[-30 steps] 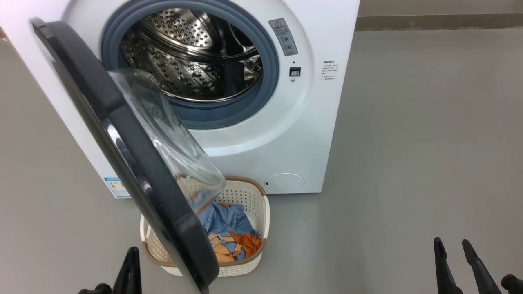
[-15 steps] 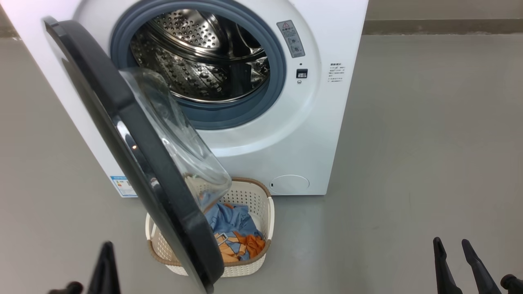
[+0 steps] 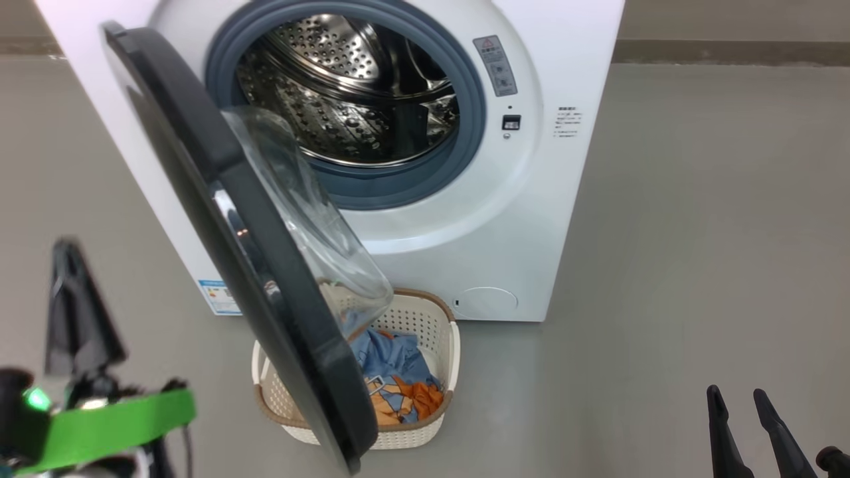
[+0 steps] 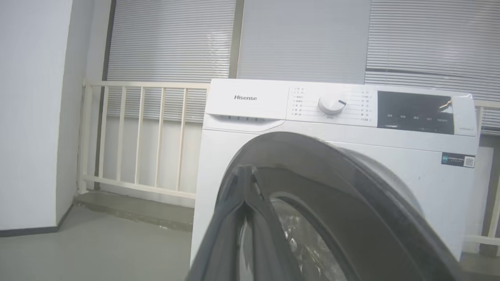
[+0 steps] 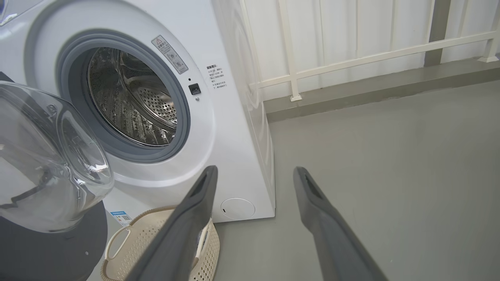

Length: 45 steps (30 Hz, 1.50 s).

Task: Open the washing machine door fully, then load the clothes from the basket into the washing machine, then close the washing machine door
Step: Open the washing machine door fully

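Now the washing machine door stands swung out on its left hinge, over the basket on the floor just in front of the washing machine.
Glossy black rim, bulging clear glass bowl; behind it a perforated steel drum inside a grey rubber ring. The boxy white front reads "Hisense" beside a round dial; a blue label sits at its near-left lower corner, too small to read. The cream perforated basket, brown woven-look rim, holds the clothes, soft blue and orange. The left gripper is pressed together, left of the door; the right gripper is spread, well right.
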{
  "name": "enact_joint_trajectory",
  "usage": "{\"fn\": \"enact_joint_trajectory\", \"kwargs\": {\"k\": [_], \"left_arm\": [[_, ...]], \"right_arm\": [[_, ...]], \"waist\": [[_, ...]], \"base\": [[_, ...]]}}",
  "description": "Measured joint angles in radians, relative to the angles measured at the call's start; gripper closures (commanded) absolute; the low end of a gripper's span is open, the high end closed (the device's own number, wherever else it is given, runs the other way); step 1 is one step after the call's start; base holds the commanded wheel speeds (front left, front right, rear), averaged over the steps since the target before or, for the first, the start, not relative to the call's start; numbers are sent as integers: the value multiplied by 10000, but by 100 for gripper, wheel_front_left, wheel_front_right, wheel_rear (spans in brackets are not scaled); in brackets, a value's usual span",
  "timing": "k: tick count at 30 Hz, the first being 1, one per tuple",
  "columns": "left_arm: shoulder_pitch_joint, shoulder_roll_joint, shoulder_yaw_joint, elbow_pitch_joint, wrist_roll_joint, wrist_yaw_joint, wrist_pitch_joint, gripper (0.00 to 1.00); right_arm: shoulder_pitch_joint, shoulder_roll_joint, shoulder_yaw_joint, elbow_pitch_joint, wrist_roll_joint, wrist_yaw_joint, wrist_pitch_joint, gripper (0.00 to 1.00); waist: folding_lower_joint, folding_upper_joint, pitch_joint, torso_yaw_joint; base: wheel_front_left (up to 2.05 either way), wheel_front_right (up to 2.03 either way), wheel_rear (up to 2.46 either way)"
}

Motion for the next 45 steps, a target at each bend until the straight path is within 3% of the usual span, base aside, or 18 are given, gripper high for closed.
{"fn": "enact_joint_trajectory", "kwargs": {"k": [3, 11, 18, 22, 31, 36, 45], "left_arm": [[-495, 4, -700, -830, 422, -94, 345, 100], [-2083, 6, -3480, -2840, 884, -81, 2796, 100], [-2127, 27, -6663, -2631, -500, 940, 3800, 100], [-2083, 58, -7703, -1839, -1231, 1379, 3791, 100], [-1772, 111, -8744, -100, -2146, 1561, 3590, 100], [-1581, 115, -8790, 353, -2892, 1981, 3206, 100], [-1592, 117, -8824, 1129, -3072, 2487, 2690, 100]], "right_arm": [[2, 48, -65, -6, 0, -2, 0, 0], [24, 155, -104, -15, 0, 0, 0, 0], [25, 234, -104, -13, 2, 0, 0, 0], [21, 261, -73, -6, 4, 0, 0, 0], [-6, 263, 109, 138, 102, -2, 0, 0], [-22, 263, 226, 203, 104, 0, 0, 0], [-54, 249, 219, 263, 188, -2, 0, 0]], "waist": [[0, 0, -36, 140], [0, 0, -183, 547], [0, 0, -211, 855], [0, 0, -156, 993], [0, 0, 17, 1256], [0, 0, 129, 1319], [0, 0, 242, 1542]], "base": [[0, 0, 0], [0, 0, 0], [0, 0, 0], [0, 0, 0], [0, 0, 0], [0, 0, 0], [0, 0, 0]]}}
